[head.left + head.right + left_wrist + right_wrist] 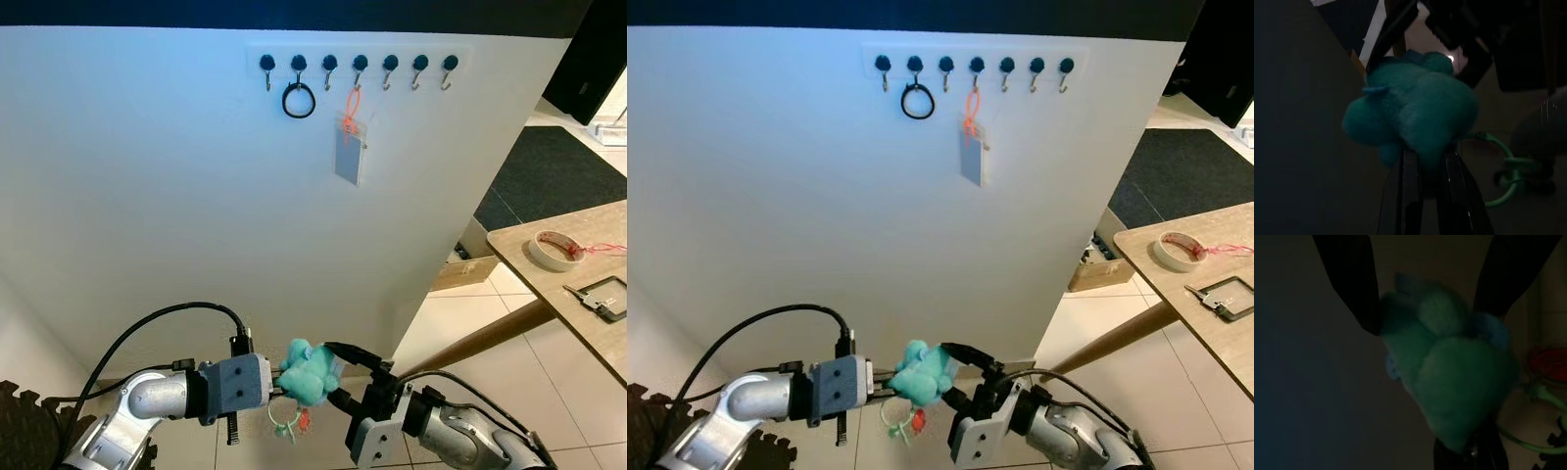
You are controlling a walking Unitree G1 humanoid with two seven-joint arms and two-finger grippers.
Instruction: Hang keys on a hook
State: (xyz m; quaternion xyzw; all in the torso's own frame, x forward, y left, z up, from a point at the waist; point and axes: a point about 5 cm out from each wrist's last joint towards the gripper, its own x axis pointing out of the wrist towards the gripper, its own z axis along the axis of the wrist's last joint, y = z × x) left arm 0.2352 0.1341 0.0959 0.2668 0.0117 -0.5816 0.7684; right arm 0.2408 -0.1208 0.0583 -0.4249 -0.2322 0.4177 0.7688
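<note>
I see both arms low in front of the white wall [176,215], w/ the keys between them. The keys are a teal plush toy [310,372] w/ a green ring [285,423] and a small red piece [304,419] hanging below it. The left pincer [279,384] comes from the left side and is closed on the plush toy; in the left wrist view its two black fingers [1410,196] are pressed close together at the toy's underside. The right pincer [338,360] is at the toy's right side, fingers apart; in the right wrist view the toy [1449,382] sits between the two spread fingers [1354,279], but I cannot tell if they touch it.

High on the wall is a row of hooks [360,65], approx. 7, well above the keys. A black ring [299,100] hangs on the 2nd hook from left, a grey tag on an orange cord [350,147] on the 4th. At right, a wooden desk [588,313] carries a tape roll [556,251] and a clip [600,297].
</note>
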